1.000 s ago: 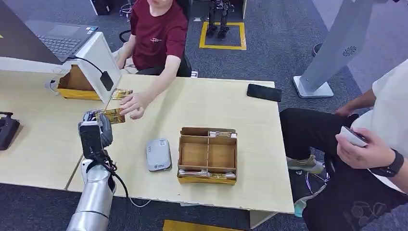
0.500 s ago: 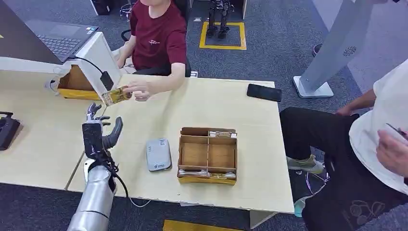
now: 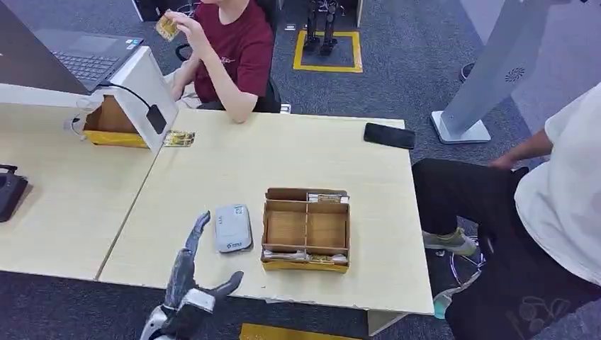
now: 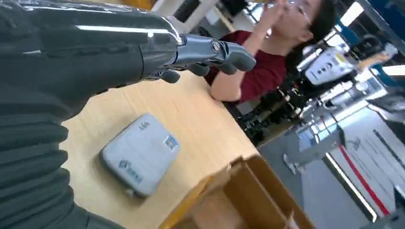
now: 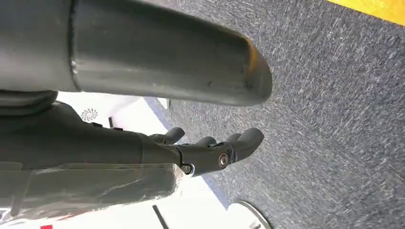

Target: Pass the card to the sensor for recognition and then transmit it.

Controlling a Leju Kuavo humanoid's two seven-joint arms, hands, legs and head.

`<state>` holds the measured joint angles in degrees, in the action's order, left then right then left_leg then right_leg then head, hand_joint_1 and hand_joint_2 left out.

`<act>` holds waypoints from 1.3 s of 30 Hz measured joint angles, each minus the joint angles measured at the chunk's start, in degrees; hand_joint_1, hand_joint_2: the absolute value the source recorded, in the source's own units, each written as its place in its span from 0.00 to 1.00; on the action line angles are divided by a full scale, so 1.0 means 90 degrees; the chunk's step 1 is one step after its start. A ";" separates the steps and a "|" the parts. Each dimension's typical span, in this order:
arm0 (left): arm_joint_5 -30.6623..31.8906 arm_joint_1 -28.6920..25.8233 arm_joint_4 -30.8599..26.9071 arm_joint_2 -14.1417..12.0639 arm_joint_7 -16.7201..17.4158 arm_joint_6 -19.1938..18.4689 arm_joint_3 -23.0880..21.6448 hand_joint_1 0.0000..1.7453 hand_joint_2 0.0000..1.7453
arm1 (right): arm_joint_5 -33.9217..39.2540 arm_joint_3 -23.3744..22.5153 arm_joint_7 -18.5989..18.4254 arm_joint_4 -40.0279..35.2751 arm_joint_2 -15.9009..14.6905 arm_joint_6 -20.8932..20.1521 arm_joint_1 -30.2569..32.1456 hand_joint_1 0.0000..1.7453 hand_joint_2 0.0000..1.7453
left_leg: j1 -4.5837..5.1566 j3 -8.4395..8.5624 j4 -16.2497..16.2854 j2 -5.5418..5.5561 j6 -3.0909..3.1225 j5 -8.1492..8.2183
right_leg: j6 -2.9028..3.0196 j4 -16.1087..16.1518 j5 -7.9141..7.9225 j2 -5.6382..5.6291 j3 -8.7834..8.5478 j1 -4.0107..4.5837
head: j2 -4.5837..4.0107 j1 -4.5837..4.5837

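Observation:
The yellow card is up in the raised hand of the person in the red shirt across the table. My left hand hangs empty at the table's near edge with its fingers spread, close to the grey-white sensor. In the left wrist view the left hand is above the sensor, apart from it. A second yellow card lies flat by the white stand. My right hand hangs over grey carpet, holding nothing.
A brown divided box with cards along its edges stands right of the sensor. A black phone lies at the far right corner. A laptop and a yellow-brown box sit far left. Another person in white sits at the right.
The person took the card from my left hand and lifted it high. My left hand opened and dropped back from mid-table to the near edge.

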<state>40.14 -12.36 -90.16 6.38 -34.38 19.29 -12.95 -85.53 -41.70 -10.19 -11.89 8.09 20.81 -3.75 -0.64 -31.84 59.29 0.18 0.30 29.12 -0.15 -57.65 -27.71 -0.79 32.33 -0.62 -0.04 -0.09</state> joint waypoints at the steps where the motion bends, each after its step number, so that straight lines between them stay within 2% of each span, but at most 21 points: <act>1: 0.0148 -0.0106 -0.0087 -0.0083 0.0090 0.0219 -0.0253 0.00 1.00 | -0.0005 -0.0022 0.0000 0.0000 0.0000 0.0002 -0.0001 0.00 0.00 | 0.0000 -0.0001 0.0000 0.0004 0.0000 0.0000 | 0.0000 0.0000 0.0000 0.0003 -0.0001 0.0000 | 0.0000 0.0000; 4: 0.1208 -0.0174 -0.0169 -0.0294 0.0588 0.1185 -0.1073 0.00 1.00 | -0.0012 -0.0061 -0.0002 0.0000 0.0000 0.0022 -0.0003 0.00 0.00 | 0.0000 -0.0001 0.0000 0.0006 -0.0001 -0.0002 | 0.0000 0.0000 0.0002 0.0009 -0.0004 0.0000 | 0.0000 -0.0002; 7: 0.2289 -0.0100 -0.0138 -0.0412 0.1147 0.1771 -0.1724 0.00 1.00 | -0.0005 -0.0116 0.0049 0.0000 0.0000 0.0075 -0.0012 0.00 0.00 | 0.0000 0.0002 0.0000 0.0005 -0.0001 -0.0006 | -0.0001 0.0000 0.0007 0.0012 -0.0007 0.0000 | 0.0000 0.0000; 8: 0.2556 -0.0051 -0.0106 -0.0442 0.1290 0.1877 -0.1823 0.00 1.00 | -0.0005 -0.0126 0.0051 0.0000 0.0000 0.0085 -0.0014 0.00 0.00 | 0.0000 0.0002 0.0000 0.0006 -0.0002 -0.0009 | -0.0002 0.0000 0.0008 0.0012 -0.0008 0.0000 | 0.0000 0.0000; 10: 0.3575 0.0065 0.0106 -0.0468 0.1844 0.2162 -0.2100 0.00 1.00 | -0.0029 -0.0136 0.0054 0.0000 0.0000 0.0087 -0.0019 0.00 0.00 | 0.0000 0.0003 0.0000 0.0007 -0.0002 -0.0012 | -0.0001 -0.0001 0.0009 0.0012 -0.0009 0.0000 | 0.0000 0.0000; 12: 0.4292 0.0145 0.0222 -0.0488 0.2201 0.2214 -0.2201 0.00 1.00 | -0.0063 -0.0136 0.0044 -0.0002 0.0000 0.0078 -0.0020 0.00 0.00 | 0.0000 0.0005 0.0000 0.0006 -0.0003 -0.0013 | 0.0001 -0.0001 0.0011 0.0011 -0.0007 0.0000 | 0.0000 0.0000; 14: 0.4940 0.0376 0.0336 -0.0527 0.2797 0.2231 -0.2294 0.00 1.00 | -0.0092 -0.0136 0.0010 -0.0002 0.0000 0.0039 -0.0021 0.00 0.00 | 0.0000 0.0003 0.0002 0.0015 -0.0005 -0.0017 | 0.0001 -0.0001 0.0011 0.0016 -0.0003 0.0000 | 0.0000 0.0000; 16: 0.5458 0.1192 0.0641 -0.0974 0.4847 0.2235 -0.3046 0.00 1.00 | -0.0114 -0.0136 -0.0007 -0.0002 0.0000 -0.0027 -0.0050 0.00 0.00 | -0.0001 -0.0013 0.0003 0.0058 -0.0010 -0.0043 | 0.0006 -0.0001 0.0018 0.0053 0.0000 0.0001 | 0.0000 0.0022; 18: 0.5493 0.1929 0.0980 -0.1184 0.7052 0.2248 -0.4059 0.00 1.00 | -0.0117 -0.0133 0.0019 -0.0005 0.0000 -0.0027 -0.0083 0.00 0.00 | 0.0004 -0.0010 0.0001 0.0057 -0.0016 -0.0046 | 0.0007 -0.0002 0.0025 0.0055 -0.0003 -0.0008 | 0.0000 -0.0007; 19: 0.5517 0.2241 0.1134 -0.1238 0.7925 0.2253 -0.4643 0.00 1.00 | -0.0119 -0.0133 0.0029 -0.0007 0.0000 -0.0027 -0.0091 0.00 0.00 | 0.0002 -0.0011 0.0000 0.0055 -0.0016 -0.0047 | 0.0007 -0.0002 0.0026 0.0052 -0.0003 -0.0008 | 0.0000 -0.0019; 20: 0.5522 0.2490 0.1268 -0.1267 0.8357 0.2255 -0.5127 0.00 1.00 | -0.0121 -0.0133 0.0032 -0.0007 0.0000 -0.0027 -0.0097 0.00 0.00 | 0.0001 -0.0013 0.0000 0.0054 -0.0016 -0.0050 | 0.0010 -0.0003 0.0030 0.0050 -0.0002 -0.0007 | 0.0000 -0.0017; 21: 0.5539 0.2764 0.1442 -0.1301 0.8420 0.2255 -0.5555 0.00 1.00 | -0.0129 -0.0133 0.0049 -0.0007 0.0000 -0.0024 -0.0100 0.00 0.00 | 0.0002 -0.0015 0.0000 0.0054 -0.0013 -0.0054 | 0.0006 -0.0003 0.0033 0.0050 -0.0002 -0.0006 | 0.0000 -0.0015; 23: 0.5529 0.3085 0.1679 -0.1340 0.8320 0.2257 -0.6022 0.00 1.00 | -0.0134 -0.0133 0.0056 -0.0007 0.0000 -0.0022 -0.0107 0.00 0.00 | 0.0003 -0.0014 0.0001 0.0051 -0.0012 -0.0053 | 0.0004 -0.0003 0.0034 0.0043 -0.0002 -0.0007 | 0.0000 -0.0007; 26: 0.5527 0.3360 0.1921 -0.1406 0.8274 0.2260 -0.6323 0.00 1.00 | -0.0134 -0.0133 0.0056 -0.0007 0.0000 -0.0022 -0.0106 0.00 0.00 | 0.0004 -0.0016 0.0001 0.0050 -0.0012 -0.0053 | 0.0004 -0.0003 0.0034 0.0039 0.0002 -0.0008 | 0.0000 -0.0007; 28: 0.5527 0.3465 0.1982 -0.1445 0.8264 0.2260 -0.6364 0.00 1.00 | -0.0134 -0.0133 0.0046 -0.0007 0.0000 -0.0022 -0.0108 0.00 0.00 | 0.0004 -0.0017 0.0001 0.0052 -0.0012 -0.0053 | 0.0004 -0.0003 0.0034 0.0042 0.0002 -0.0008 | 0.0000 -0.0007; 33: 0.5524 0.3499 0.2004 -0.1518 0.7783 0.2262 -0.6388 0.00 1.00 | -0.0134 -0.0133 -0.0029 -0.0007 0.0000 -0.0029 -0.0105 0.00 0.00 | 0.0003 -0.0019 0.0000 0.0051 -0.0012 -0.0052 | 0.0004 -0.0003 0.0033 0.0041 0.0004 -0.0007 | 0.0000 -0.0010; 39: 0.5522 0.3395 0.2016 -0.1600 0.7418 0.2265 -0.6323 0.00 1.00 | -0.0134 -0.0133 -0.0085 -0.0007 0.0000 -0.0068 -0.0102 0.00 0.00 | 0.0003 -0.0019 -0.0001 0.0051 -0.0012 -0.0053 | 0.0004 -0.0003 0.0033 0.0041 0.0004 -0.0007 | 0.0000 -0.0010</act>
<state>89.83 18.19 -72.02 -8.02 32.39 39.67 -69.85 -86.73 -42.91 -10.95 -11.96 8.09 20.20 -4.66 -0.61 -32.01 59.28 0.64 0.19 28.64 -0.11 -57.67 -27.41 -0.42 32.36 -0.68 -0.04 -0.17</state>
